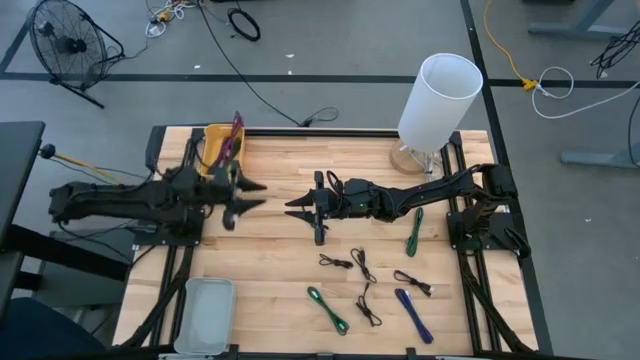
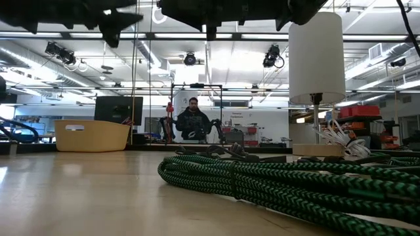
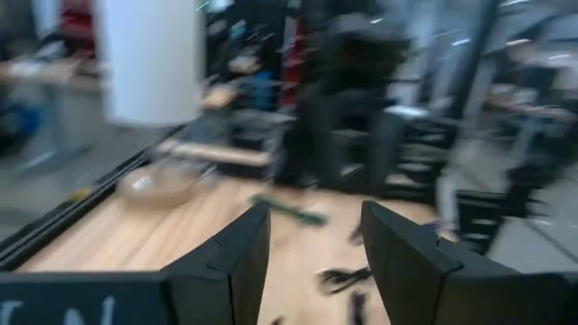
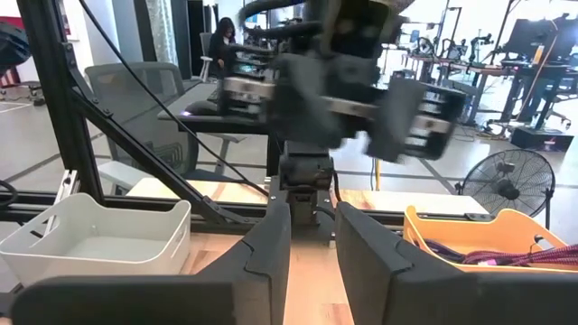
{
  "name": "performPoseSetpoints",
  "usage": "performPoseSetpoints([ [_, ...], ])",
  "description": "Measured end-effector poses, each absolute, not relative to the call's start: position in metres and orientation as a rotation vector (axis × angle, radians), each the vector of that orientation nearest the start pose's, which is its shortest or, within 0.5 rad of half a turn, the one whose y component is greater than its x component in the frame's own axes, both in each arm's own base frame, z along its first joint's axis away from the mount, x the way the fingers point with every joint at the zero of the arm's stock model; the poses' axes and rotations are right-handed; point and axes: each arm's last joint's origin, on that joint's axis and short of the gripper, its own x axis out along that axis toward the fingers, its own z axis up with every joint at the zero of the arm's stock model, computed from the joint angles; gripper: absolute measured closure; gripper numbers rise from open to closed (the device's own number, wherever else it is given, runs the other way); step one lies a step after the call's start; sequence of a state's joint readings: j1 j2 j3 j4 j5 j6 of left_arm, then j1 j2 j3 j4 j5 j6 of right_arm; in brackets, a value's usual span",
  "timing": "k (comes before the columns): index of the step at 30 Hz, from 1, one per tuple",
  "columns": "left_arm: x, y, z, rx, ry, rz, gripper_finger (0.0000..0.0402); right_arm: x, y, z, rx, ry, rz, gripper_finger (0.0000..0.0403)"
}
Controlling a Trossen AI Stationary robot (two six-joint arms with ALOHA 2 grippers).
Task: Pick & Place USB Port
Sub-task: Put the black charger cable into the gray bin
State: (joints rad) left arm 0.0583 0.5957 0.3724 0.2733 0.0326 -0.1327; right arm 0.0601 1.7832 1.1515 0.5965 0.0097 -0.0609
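Observation:
Several coiled USB cables lie flat on the wooden table's near right part: a green one, black ones, another green one and a blue one. A green braided cable fills the low view's foreground. My left gripper hovers open above mid-table, pointing level toward the right edge, with nothing between its fingers. My right gripper faces it, pointing level toward the left edge, its fingers a little apart and empty.
A yellow basket holding purple cables stands at the far left. A white tray sits at the near left corner. A white lamp stands at the far right. A person sits beyond the table.

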Motion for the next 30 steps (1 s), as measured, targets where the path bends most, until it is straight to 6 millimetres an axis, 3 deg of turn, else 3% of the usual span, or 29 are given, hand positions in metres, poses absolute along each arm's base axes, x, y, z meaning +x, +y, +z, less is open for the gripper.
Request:
performPoseSetpoints([
  [7, 0.156, -0.013, 0.248, -0.047, -0.096, -0.024, 0.0223, 0.405, 0.023, 0.262, -0.062, 0.033, 0.049, 0.0312],
  [16, 0.155, -0.015, 0.250, -0.034, -0.116, -0.018, 0.0223, 0.405, 0.017, 0.256, 0.027, 0.094, 0.031, 0.0312],
  [24, 0.155, -0.015, 0.250, -0.035, -0.116, -0.018, 0.0223, 0.397, -0.006, 0.227, 0.155, 0.398, -0.160, 0.0312],
  [30, 0.155, -0.015, 0.250, -0.035, -0.116, -0.017, 0.0223, 0.375, -0.033, 0.211, 0.244, 0.667, -0.367, 0.0310],
])
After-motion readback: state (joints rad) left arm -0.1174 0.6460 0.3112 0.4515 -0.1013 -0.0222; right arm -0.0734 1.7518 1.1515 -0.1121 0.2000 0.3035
